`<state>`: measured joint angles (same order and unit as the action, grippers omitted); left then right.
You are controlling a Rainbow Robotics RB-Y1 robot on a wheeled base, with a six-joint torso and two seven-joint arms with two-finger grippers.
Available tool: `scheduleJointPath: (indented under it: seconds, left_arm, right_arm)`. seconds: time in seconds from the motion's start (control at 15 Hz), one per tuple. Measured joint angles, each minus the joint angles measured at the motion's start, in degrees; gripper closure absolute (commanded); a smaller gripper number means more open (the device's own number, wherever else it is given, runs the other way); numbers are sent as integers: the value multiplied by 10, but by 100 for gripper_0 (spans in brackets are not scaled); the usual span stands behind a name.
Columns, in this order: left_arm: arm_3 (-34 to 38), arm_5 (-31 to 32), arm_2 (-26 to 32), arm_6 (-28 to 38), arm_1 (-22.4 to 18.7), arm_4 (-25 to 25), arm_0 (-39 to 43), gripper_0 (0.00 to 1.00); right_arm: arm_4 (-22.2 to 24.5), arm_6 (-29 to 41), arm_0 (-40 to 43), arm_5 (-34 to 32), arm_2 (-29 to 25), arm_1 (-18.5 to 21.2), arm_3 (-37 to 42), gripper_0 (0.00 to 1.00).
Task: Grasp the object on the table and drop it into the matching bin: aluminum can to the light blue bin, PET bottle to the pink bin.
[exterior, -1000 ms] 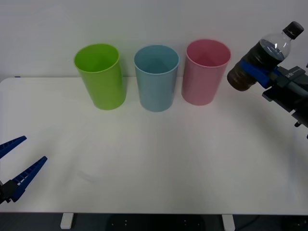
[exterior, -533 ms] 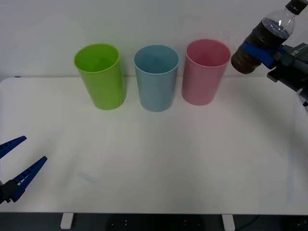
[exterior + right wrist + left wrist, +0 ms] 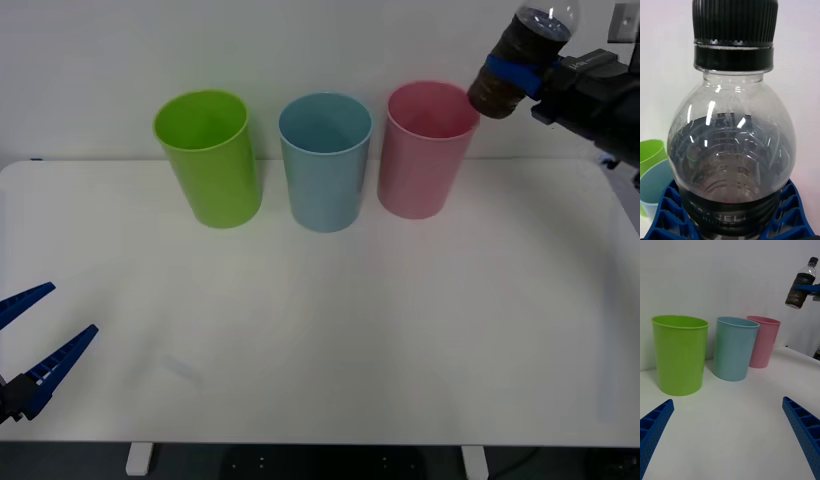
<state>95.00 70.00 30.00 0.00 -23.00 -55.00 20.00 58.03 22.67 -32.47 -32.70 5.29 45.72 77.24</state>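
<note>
Right tool clamped on the PET bottle, raised just beside the pink bin rim; left tool spread wide, empty, above the worktop.

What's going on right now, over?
Right gripper shut on PET bottle, held high beside the pink bin rim. Left gripper open, parked well above the table edge. Nothing blocking the bin.

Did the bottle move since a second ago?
Yes. The PET bottle, held by the right gripper, has gone up and leftward toward the pink bin, whose spot has not changed. Its bottom now sits near that bin's rim.
</note>
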Motion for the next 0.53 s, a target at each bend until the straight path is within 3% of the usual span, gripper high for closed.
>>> scheduleJointPath:
  seconds: [0.53]
  left_arm:
    - [0,0,0,0,0,0,0,0]
  right_arm:
    - [114,-10,-155,3,9,-95,-196,100]
